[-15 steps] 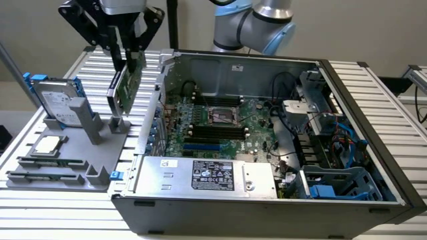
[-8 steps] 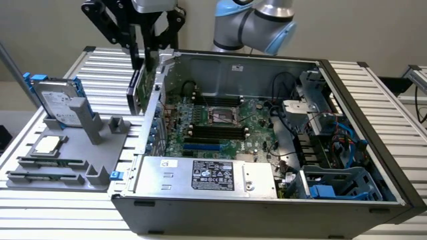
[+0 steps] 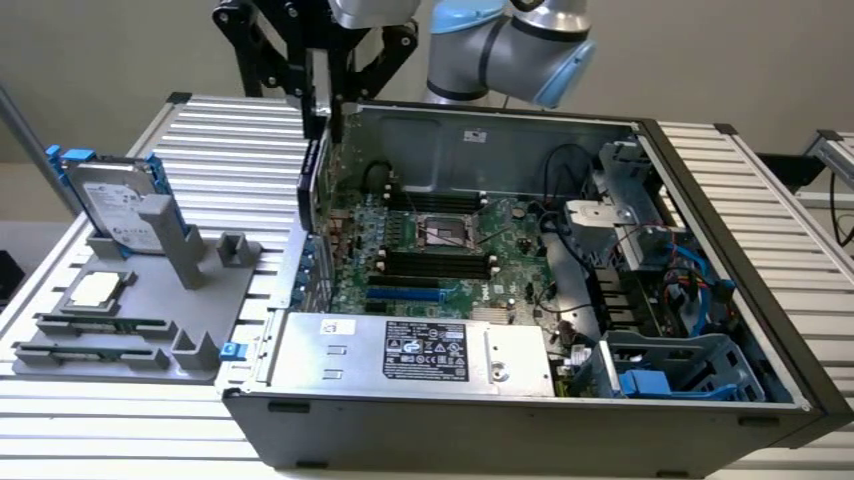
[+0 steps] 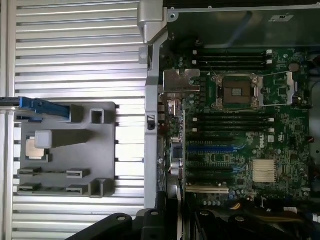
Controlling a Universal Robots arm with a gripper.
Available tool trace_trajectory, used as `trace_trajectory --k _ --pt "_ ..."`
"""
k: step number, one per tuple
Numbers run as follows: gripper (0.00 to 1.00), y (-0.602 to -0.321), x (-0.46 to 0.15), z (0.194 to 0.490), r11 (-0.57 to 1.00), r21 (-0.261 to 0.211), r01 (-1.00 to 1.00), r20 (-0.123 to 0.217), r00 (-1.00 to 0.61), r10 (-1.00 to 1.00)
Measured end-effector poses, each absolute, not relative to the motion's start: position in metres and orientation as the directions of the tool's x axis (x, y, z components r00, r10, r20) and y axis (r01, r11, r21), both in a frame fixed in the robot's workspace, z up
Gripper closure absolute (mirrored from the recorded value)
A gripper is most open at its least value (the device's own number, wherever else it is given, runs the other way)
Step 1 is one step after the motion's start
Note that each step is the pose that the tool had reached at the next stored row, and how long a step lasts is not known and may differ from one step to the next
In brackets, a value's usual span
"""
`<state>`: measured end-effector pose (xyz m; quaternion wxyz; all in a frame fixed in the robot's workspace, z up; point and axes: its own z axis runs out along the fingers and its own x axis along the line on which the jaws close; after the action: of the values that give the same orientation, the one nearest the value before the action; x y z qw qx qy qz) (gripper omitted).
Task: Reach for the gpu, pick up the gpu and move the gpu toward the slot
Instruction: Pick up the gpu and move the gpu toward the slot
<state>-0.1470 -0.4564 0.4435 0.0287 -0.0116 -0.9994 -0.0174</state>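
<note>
The end effector (image 3: 324, 100) (image 4: 173, 212) hangs over the rear wall of the open computer case (image 3: 534, 430), at the case's far corner on the exterior view's left. Its black fingers (image 3: 380, 55) are closed in on the gpu (image 3: 315, 170) (image 4: 181, 81) and grip the card by its upper edge. The card hangs on edge, thin side toward the camera. It is just inside the case's rear wall and above the edge of the motherboard (image 3: 441, 240) (image 4: 260, 145), not seated in it.

In the wrist view a silver plate lies at the motherboard's rear edge. That puts it beside the processor socket (image 4: 240, 92) and just inside the case wall. The card's thin edge runs from near the plate back to the fingers. The blue expansion slot (image 4: 212, 148) and the white one (image 4: 205, 189) lie open on the board, beside that edge.

Deeper in the case, the power supply (image 3: 414, 350) fills the near side.

Outside the case, on the exterior view's left, a grey fixture (image 3: 147, 310) (image 4: 65, 150) rests on the ribbed table (image 3: 227, 130). It carries a hard drive (image 3: 120, 205) with blue rails standing on end, a processor chip (image 3: 96, 290) and two memory sticks (image 3: 100, 325).
</note>
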Motion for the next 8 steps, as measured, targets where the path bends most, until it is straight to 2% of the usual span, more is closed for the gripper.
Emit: trace_trajectory --k 8 --pt "0.74 -0.456 -0.111 0.443 0.999 0.041 0.024 0.06 -0.998 0.022"
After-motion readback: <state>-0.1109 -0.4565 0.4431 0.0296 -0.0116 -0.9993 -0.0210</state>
